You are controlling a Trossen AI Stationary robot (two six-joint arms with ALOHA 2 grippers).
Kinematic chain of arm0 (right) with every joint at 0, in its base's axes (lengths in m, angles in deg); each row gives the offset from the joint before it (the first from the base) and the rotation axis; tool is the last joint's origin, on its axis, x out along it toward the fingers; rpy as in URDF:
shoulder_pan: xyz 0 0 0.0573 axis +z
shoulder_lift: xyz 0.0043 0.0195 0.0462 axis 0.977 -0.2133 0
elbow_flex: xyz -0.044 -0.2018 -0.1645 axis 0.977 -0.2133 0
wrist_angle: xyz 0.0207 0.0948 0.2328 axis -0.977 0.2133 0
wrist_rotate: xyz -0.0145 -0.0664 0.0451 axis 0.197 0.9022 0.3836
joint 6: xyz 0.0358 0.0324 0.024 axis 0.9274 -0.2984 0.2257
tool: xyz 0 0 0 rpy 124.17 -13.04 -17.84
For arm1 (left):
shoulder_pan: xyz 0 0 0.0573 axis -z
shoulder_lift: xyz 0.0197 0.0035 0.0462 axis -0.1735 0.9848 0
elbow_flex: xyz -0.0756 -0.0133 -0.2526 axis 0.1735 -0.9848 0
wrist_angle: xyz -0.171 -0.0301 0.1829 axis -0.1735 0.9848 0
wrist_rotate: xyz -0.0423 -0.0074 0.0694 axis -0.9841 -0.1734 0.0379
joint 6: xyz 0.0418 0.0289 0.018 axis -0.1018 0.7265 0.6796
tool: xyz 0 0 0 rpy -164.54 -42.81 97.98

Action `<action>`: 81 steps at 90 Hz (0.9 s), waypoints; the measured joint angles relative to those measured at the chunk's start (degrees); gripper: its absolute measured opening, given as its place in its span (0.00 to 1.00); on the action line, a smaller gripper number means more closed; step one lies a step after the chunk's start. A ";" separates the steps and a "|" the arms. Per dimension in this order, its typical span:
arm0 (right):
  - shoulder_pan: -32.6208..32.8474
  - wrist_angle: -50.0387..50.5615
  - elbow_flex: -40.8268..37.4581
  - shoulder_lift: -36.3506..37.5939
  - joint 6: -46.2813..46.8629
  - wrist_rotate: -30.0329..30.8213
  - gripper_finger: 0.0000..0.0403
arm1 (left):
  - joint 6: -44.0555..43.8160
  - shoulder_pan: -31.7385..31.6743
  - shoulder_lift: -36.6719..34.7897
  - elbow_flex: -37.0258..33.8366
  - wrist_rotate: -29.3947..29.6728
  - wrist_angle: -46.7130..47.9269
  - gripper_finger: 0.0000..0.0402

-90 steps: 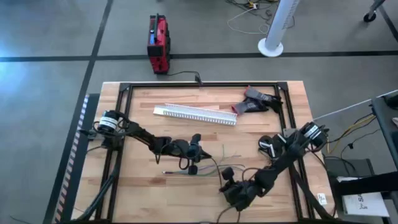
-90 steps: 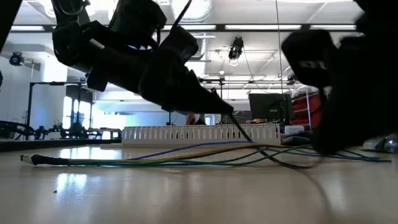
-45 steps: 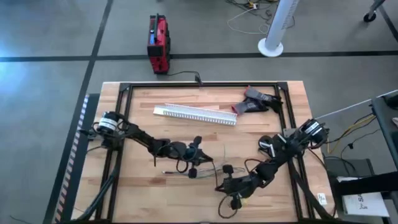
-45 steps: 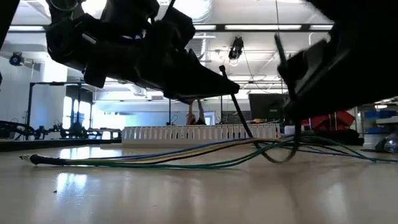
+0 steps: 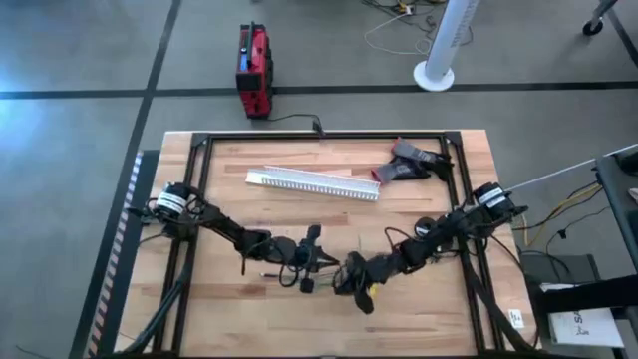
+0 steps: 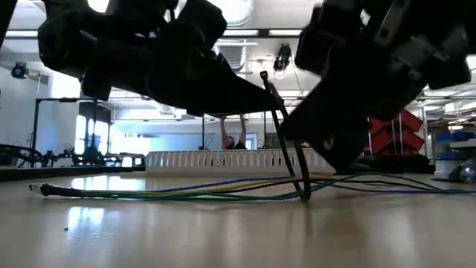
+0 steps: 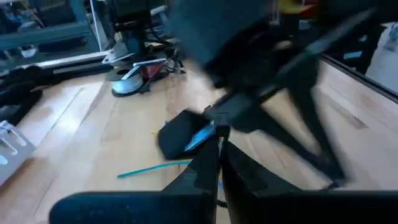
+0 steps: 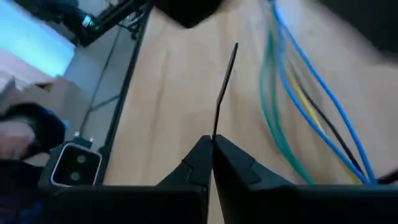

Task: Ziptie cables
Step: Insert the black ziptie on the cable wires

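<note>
Both arms meet near the middle of the bench's [image 5: 229, 299] front half. The left tool [image 5: 311, 269] and the right tool [image 5: 351, 274] sit just beside each other, with little room between them.

The right tool [image 8: 211, 146] has its fingers pressed together on one end of the ziptie [image 8: 224, 87], which sticks straight out from the tips above the bare wood. In the low view the ziptie [image 6: 286, 145] stands steeply, its lower end down at the cables [image 6: 171, 192]. The left tool [image 7: 219, 140] looks narrowed to a thin slit; whether it grips anything I cannot tell.

The cables lie flat across the bench, one bundled end pointing toward the left side, the strands fanning out under the right arm.

The white slotted channel [image 5: 313, 182] lies well apart toward the back, and a dark object [image 5: 409, 162] rests near the back right corner. The front left of the bench is open board, up to the black frame [image 5: 191, 189] along the edges.
</note>
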 joint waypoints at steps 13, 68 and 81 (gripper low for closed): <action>-1.39 -5.00 -2.69 0.01 2.95 -1.37 0.00 | 1.15 0.97 0.00 0.00 1.41 0.39 0.00; -2.83 -9.59 -2.71 0.02 5.54 -4.53 0.00 | 5.78 1.50 0.37 0.22 8.37 2.77 0.00; -3.53 -9.59 -2.71 0.02 7.22 -4.55 0.00 | 6.56 1.56 0.37 2.34 8.45 4.79 0.00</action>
